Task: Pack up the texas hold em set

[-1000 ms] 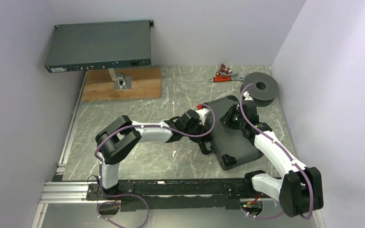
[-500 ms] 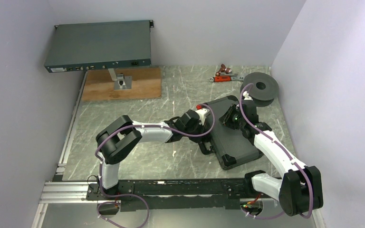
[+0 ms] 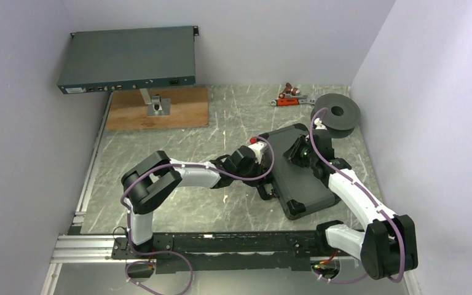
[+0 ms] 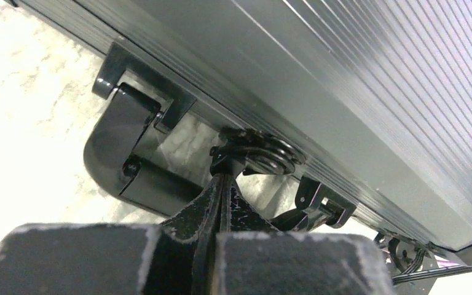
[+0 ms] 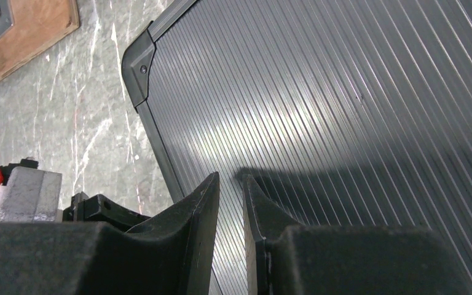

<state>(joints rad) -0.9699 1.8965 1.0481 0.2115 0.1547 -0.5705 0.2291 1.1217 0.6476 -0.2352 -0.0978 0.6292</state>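
Black case (image 3: 296, 178) lies flat on the table (image 3: 221, 123), right of centre, lid down, ribbed lid up; none of the set's cards or chips in view, so likely already inside, cannot confirm; case itself has not shifted over the last second; only change is the left arm, wrist pulled slightly back toward its own base and forearm a touch lower, right arm same as before; reads as small work at the case's front edge, so the task looks near its end, latching stage, not loading.

Left wrist view: front edge of case overhead, handle (image 4: 129, 160) at left, latch (image 4: 259, 153) right at the fingertips; left gripper (image 4: 221, 184) fingers pressed together, tips touching or just under the latch ring; cannot tell if a tab is pinched between them; arm stretched low across the table from the left, reaching the case's near-left edge.

Right gripper (image 5: 230, 184) over the lid, fingers nearly together with a narrow gap, nothing between them, tips at or just above the ribs, contact unclear; arm bent in from the right side above the case.

Further out: black spool (image 3: 337, 113) just beyond the case's far right corner, red-handled tool (image 3: 292, 97) near the back wall, wooden board (image 3: 157, 117) far left.
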